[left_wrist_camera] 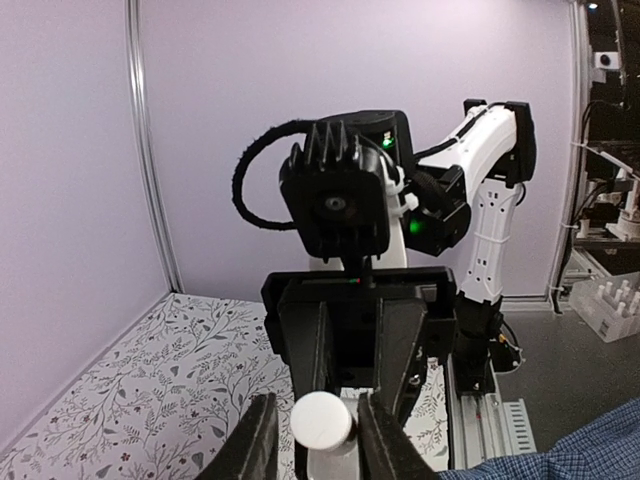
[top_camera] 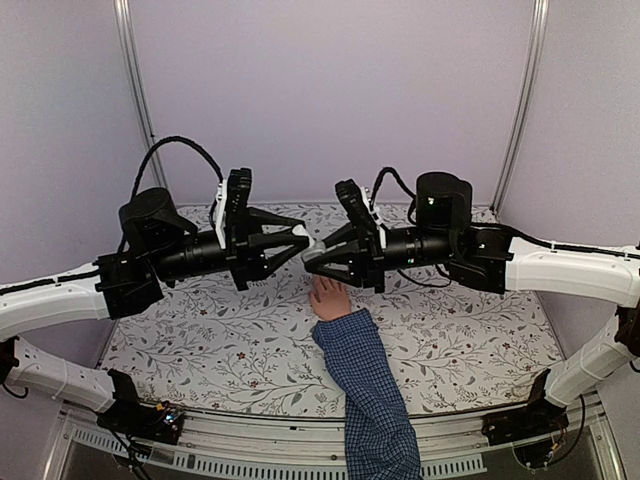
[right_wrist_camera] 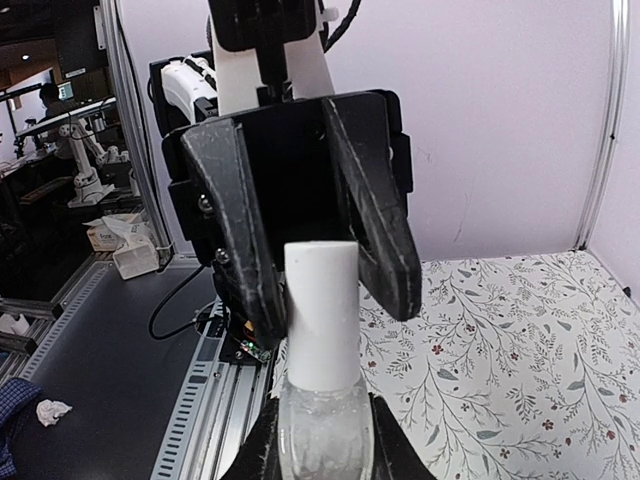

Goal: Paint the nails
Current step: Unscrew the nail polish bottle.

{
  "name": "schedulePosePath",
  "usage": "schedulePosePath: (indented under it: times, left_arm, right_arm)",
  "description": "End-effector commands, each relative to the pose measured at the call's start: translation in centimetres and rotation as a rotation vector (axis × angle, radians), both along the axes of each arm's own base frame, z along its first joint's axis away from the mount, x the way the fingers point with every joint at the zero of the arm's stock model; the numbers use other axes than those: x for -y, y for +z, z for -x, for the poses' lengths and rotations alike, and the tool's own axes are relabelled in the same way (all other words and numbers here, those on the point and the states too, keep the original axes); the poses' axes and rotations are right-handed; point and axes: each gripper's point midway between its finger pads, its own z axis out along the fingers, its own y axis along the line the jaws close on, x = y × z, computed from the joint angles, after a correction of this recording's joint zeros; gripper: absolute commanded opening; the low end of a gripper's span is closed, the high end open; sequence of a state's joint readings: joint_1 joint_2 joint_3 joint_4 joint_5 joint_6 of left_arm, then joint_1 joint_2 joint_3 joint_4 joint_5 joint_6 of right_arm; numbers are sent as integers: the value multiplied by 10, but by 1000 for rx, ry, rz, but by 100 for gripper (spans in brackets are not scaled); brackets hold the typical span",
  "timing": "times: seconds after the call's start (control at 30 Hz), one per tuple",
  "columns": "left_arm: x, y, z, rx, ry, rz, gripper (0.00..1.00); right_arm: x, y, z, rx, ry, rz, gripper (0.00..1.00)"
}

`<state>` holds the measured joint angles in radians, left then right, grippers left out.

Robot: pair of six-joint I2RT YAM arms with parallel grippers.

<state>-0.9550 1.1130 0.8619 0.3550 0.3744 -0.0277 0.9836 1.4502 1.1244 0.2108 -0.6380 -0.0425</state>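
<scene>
A robotics lab: a floral-covered bench (top_camera: 200,340) walled by lilac panels (top_camera: 330,90) on metal posts (top_camera: 138,80), with another white arm station (right_wrist_camera: 80,165) beyond.

Floral tablecloth (top_camera: 450,330), lilac backdrop (top_camera: 330,90)

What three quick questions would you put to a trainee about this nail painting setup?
1. True or false: the right gripper holds a clear bottle with a white cap.
2. Where does the hand lie? A, on the table; B, inside the left gripper; C, on top of the bottle.
3. What pattern does the sleeve behind the hand have?

Key: 1 true. 2 A. 3 blue check.
</scene>
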Motion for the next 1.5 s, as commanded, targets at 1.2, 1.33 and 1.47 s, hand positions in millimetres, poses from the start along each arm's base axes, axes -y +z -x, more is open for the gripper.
schedulePosePath:
  times: [1.2,1.33,1.47]
  left_arm:
    - [4,-17,18,-94,-169,-205,37]
    - [3,-14,19,-90,-169,-199,37]
    - [2,-13,18,-88,-163,-197,34]
  right_arm:
    - [6,-10,11,58,64,37,0]
    - [6,-11,11,56,62,39,0]
    - [5,-12,10,55,61,43,0]
